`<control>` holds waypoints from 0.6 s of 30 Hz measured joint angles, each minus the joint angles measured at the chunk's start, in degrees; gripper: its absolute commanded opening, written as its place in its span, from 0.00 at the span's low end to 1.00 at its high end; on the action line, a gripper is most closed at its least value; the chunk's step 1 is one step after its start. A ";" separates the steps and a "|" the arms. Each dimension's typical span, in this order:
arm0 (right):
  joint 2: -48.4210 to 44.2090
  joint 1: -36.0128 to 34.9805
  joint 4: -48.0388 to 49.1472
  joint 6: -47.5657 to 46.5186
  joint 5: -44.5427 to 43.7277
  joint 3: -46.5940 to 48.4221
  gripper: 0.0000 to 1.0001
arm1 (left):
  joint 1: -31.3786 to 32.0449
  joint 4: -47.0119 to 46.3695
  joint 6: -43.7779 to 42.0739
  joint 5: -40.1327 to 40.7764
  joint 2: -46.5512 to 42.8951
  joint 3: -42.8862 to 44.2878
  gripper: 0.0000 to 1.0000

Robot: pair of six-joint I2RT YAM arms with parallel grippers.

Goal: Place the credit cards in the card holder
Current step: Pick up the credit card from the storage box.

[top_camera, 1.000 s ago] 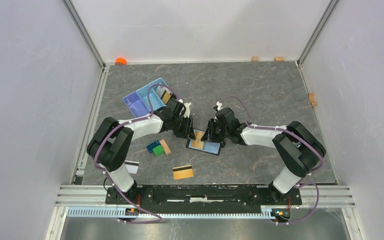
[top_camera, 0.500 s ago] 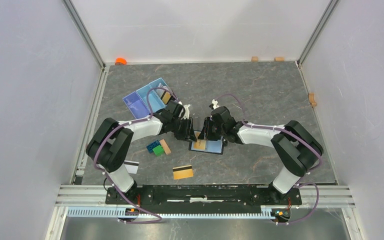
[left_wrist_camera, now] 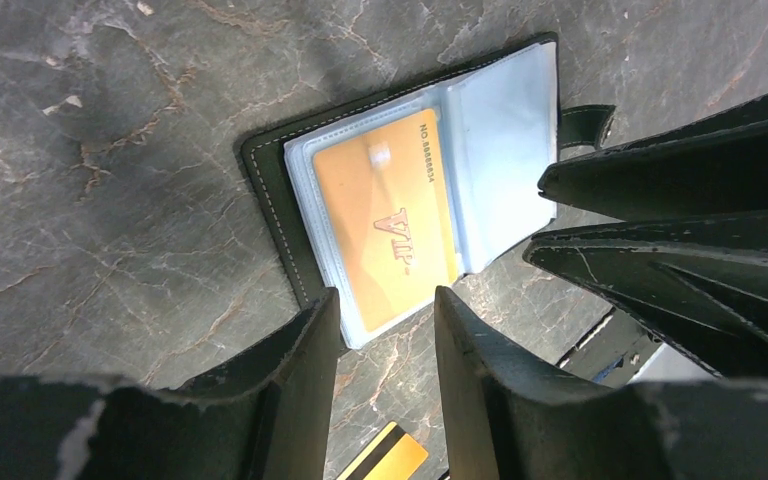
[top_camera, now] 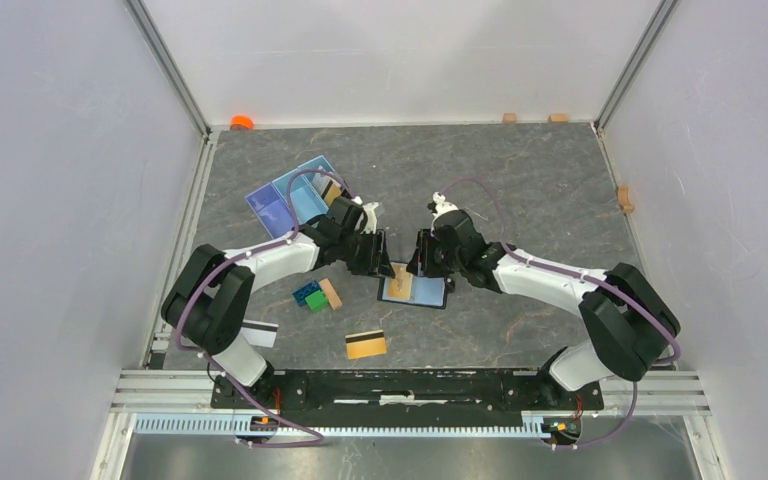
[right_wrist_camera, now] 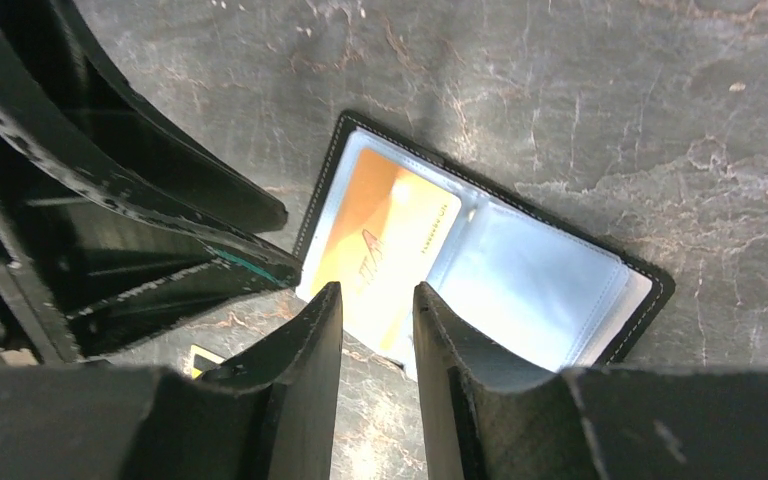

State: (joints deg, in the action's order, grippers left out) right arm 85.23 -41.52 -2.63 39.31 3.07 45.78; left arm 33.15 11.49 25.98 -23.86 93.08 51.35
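The black card holder point(top_camera: 430, 292) lies open on the stone table, its light blue sleeves facing up. A gold credit card point(left_wrist_camera: 385, 220) marked VIP sits flat in one sleeve point(right_wrist_camera: 385, 235). My left gripper point(left_wrist_camera: 385, 310) hovers at the holder's edge point(left_wrist_camera: 270, 190), open and holding nothing. My right gripper point(right_wrist_camera: 377, 295) faces it from the other side, also open and holding nothing above the holder point(right_wrist_camera: 520, 280). In the top view both grippers point(top_camera: 384, 266) point(top_camera: 416, 266) meet over the holder's far edge. Another gold credit card point(top_camera: 366, 344) with a dark stripe lies nearer the bases. A white one point(top_camera: 260, 331) lies by the left arm's base.
A light blue compartment tray point(top_camera: 295, 195) at the back left holds another card point(top_camera: 332, 190). Green and blue toy bricks point(top_camera: 310, 296) and a tan wooden block point(top_camera: 331, 293) lie left of the holder. An orange cap point(top_camera: 241, 122) and small wooden blocks point(top_camera: 624, 197) line the walls.
The gold card already lay in the holder's sleeve; it still lies flat there. Both grippers have widened their jaws and backed off slightly.
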 measured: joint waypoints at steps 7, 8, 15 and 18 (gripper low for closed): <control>2.47 -0.02 0.22 0.50 2.16 -1.05 0.31 | 0.00 0.44 -0.02 1.33 0.42 0.00 0.41; 2.93 -0.02 0.48 0.68 2.49 -1.16 0.31 | 0.00 0.42 -0.02 1.38 0.66 0.00 0.40; 5.62 -0.02 1.90 1.36 3.67 -1.40 0.29 | 0.00 0.92 -0.02 2.97 3.06 -0.02 0.38; 6.69 -0.02 2.19 1.44 4.02 -1.40 0.27 | 0.00 1.29 -0.02 3.32 3.26 -0.02 0.37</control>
State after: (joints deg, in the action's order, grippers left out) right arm 91.92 -41.54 -0.45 40.75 7.09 44.38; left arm 33.15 12.78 25.96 -20.53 96.33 51.33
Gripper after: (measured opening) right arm 0.286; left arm 0.383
